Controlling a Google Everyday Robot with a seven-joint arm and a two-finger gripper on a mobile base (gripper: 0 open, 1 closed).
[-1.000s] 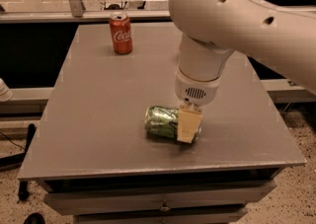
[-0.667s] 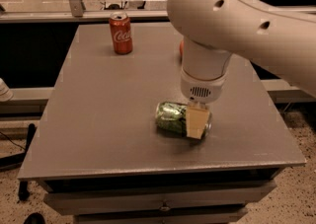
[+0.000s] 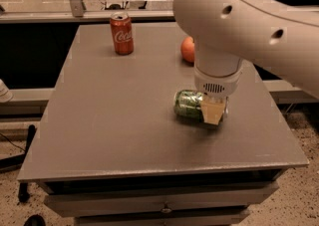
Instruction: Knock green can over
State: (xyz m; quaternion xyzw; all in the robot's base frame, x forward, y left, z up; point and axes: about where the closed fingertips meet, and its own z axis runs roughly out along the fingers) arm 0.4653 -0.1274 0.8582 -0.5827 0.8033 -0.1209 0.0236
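On flat grey metal table [image 3: 109, 120], mottled green aluminium soda can [image 3: 188, 104] lies on its side, near-right of upright red Coca-Cola can [image 3: 122, 33] and well apart from it, long axis across the view; robot's gripper [image 3: 213, 111] sits at its right end, clasped or loose cannot tell
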